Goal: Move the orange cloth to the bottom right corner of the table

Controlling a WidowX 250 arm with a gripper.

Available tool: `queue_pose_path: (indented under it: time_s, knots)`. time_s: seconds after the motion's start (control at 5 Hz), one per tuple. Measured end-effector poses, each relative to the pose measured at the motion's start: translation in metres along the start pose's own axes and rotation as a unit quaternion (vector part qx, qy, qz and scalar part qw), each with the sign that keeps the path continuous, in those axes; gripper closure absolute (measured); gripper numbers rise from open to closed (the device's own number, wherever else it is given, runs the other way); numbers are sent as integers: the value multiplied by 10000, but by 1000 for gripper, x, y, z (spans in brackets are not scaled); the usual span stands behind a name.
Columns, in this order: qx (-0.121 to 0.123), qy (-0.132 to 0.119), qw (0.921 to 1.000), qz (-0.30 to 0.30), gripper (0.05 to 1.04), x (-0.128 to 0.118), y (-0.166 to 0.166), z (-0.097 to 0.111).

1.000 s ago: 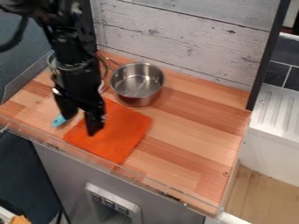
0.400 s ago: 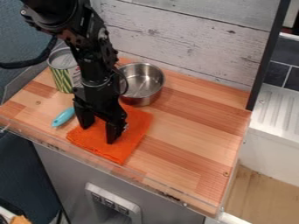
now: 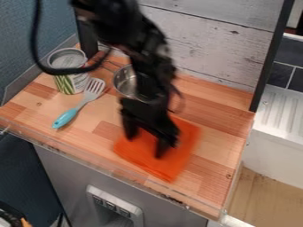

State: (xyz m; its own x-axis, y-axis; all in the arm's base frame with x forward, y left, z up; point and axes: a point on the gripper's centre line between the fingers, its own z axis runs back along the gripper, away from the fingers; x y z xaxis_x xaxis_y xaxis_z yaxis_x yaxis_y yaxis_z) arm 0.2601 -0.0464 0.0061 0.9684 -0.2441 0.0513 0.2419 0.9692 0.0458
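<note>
The black claw [image 3: 145,144] hangs tilted over the front middle of the wooden table [image 3: 228,148], its two fingers spread well apart and released, the tips down at the orange cloth [image 3: 172,165]. The cloth lies flat beneath them, right of the table's middle and near its front edge, short of the bottom right corner. It looks roughly square; the arm [image 3: 151,57] hides its back part, so a long axis cannot be told for certain. Its near side runs roughly along the table's front edge, slanting down to the right, and its right side slants up and away toward the back. One side faces the front edge.

Behind the claw, partly hidden by the arm, sits a stainless steel saucepan [image 3: 123,83], its thin handle toward the upper left. To the left lies a slotted spatula [image 3: 65,118], turquoise handle toward the front left, metal head toward the back right. Just beside that head, an upright can [image 3: 72,84] with green on its label stands at the back left. Pale, weathered boards [image 3: 213,48] rise behind the table. To the right is a white ridged drainboard [image 3: 281,111].
</note>
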Motion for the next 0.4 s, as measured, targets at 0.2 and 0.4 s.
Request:
queue_pose_path:
  time_s: [0.2,0.4]
  knots:
    - [-49,35,9995,-307,84,3,-45,5]
    - [-30,147,9998,-143,84,6,-57,6]
